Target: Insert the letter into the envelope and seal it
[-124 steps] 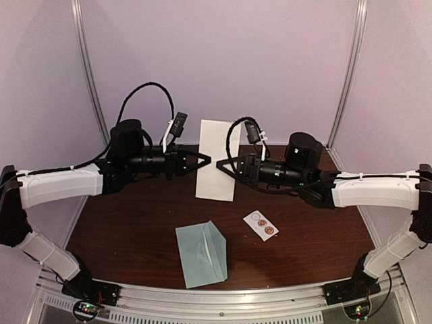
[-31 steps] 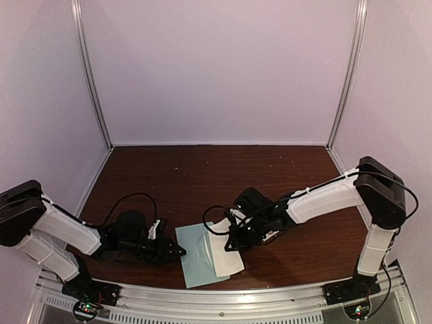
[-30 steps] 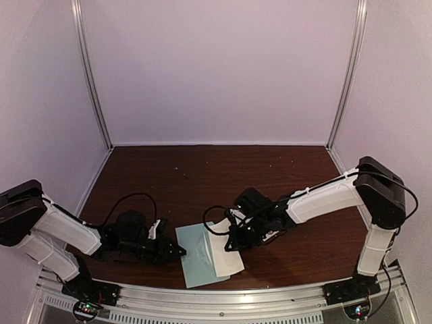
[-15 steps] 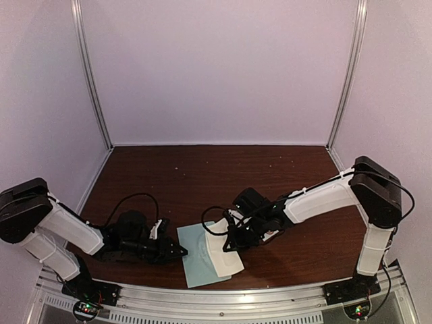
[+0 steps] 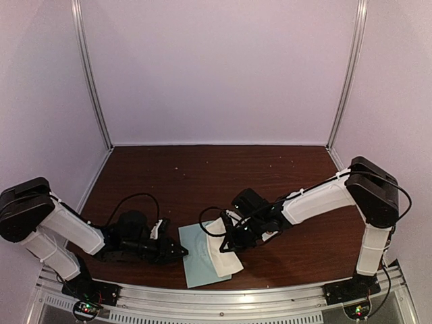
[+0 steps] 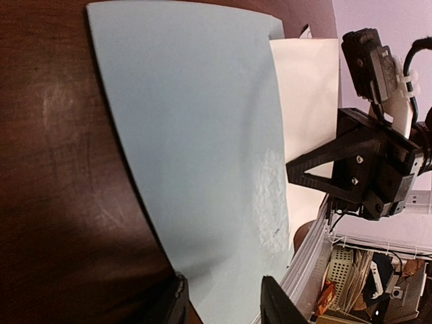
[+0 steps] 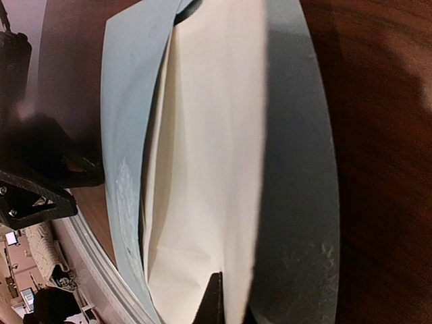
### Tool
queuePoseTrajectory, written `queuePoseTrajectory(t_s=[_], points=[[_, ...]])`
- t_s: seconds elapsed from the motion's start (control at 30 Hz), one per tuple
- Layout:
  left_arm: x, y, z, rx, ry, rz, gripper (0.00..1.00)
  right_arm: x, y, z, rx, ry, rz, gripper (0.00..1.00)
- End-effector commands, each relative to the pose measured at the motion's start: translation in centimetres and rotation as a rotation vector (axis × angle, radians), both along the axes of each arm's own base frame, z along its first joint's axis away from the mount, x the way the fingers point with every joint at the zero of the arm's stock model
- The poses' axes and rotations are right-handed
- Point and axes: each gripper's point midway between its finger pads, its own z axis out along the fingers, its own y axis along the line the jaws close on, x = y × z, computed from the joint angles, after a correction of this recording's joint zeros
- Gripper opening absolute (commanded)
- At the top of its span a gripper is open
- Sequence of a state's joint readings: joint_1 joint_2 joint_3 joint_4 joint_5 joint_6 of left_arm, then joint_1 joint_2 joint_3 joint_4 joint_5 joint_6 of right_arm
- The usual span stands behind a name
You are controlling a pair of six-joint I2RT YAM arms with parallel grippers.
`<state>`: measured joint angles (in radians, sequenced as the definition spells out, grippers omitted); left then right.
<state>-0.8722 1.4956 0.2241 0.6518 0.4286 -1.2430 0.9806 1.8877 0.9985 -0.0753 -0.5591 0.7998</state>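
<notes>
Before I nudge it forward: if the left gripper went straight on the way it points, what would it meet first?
The envelope: its edge lies right ahead of the left gripper, seemingly between its open fingers, though depth is unclear.

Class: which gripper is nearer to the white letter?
Right. The right gripper is shut on the letter. The left gripper sits at the envelope, at its opposite edge, away from the letter.

The envelope (image 6: 196, 148) is matt pale-teal paper, the letter (image 7: 216, 175) smooth cream paper, the table (image 5: 223, 172) dark, faintly glossy wood.
</notes>
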Motion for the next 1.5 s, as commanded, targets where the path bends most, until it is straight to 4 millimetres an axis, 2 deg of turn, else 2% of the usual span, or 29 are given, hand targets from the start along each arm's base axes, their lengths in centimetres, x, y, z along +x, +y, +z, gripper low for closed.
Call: queuePoseTrajectory(t_s=[0.0,0.37,0.63,0.97,1.13,1.3,1.47], points=[[-0.2,-0.4,-0.2,0.003,0.011,-0.017,0.38,0.0,1.6,0.6,0.047,0.000,0.011,0.00],[0.0,-0.8,0.2,-0.010,0.008,-0.022,0.38,0.2,2.5,0.7,0.067,0.002,0.004,0.00],[-0.1,-0.5,0.1,-0.006,0.010,-0.013,0.37,1.6,1.6,1.8,0.102,0.014,-0.104,0.00],[-0.1,-0.5,0.1,-0.007,0.007,-0.017,0.37,1.9,0.4,2.4,0.085,-0.002,-0.144,0.00],[-0.2,-0.5,0.1,-0.008,0.009,-0.018,0.37,1.9,0.6,2.8,0.106,-0.001,-0.143,0.00],[-0.2,-0.3,-0.1,-0.004,0.011,-0.011,0.38,1.7,1.3,4.3,0.183,-0.005,-0.129,0.00],[-0.2,-0.3,-0.1,-0.009,0.012,-0.007,0.38,1.9,1.0,4.5,0.177,-0.005,-0.150,0.00]])
